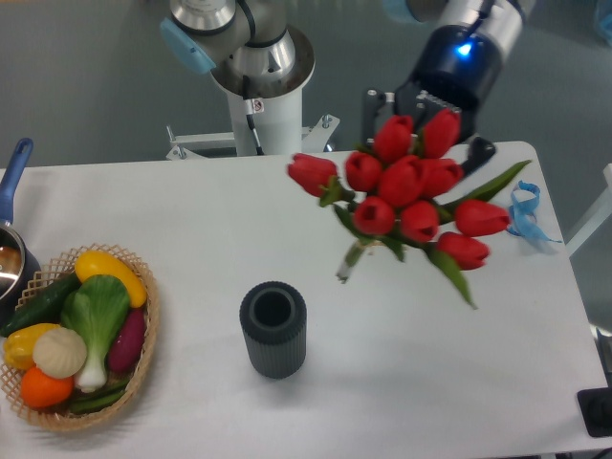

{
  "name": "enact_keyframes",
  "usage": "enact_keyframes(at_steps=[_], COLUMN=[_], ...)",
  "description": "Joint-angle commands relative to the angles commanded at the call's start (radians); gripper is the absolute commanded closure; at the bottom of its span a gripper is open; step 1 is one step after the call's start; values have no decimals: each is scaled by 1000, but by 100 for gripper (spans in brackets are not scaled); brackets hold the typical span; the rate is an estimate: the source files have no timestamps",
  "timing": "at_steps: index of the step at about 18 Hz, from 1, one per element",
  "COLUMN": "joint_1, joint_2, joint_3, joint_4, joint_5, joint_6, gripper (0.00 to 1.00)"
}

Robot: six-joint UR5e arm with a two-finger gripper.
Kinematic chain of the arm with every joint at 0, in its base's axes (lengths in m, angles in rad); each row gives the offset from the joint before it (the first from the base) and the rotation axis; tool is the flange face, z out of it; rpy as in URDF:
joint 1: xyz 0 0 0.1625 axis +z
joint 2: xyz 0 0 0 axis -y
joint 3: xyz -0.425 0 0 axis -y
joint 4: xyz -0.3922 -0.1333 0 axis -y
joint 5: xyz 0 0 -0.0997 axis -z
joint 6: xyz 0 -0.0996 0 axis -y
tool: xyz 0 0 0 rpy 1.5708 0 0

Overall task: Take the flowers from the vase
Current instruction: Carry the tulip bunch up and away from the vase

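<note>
— Red tulip heads fill the upper right of the frame: are the flowers [411, 196] out?

— Yes. The gripper [427, 120] is clenched on the bunch from behind, and the stem ends hang in the air, well clear of the vase [273, 329].

— And the vase?

— Upright and empty, lower centre on the white worktop [459, 382], near the wicker basket [143, 368] at lower left.

— What's left?

— Little; the lift looks done.
</note>
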Motion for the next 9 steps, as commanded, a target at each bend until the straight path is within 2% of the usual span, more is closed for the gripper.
enact_keyframes(at_steps=[3, 9], joint_1=[20, 42], joint_2=[-25, -35], joint_3=[-9, -40], joint_4=[0, 0], joint_5=[3, 3], joint_6=[77, 104], gripper=[60, 60])
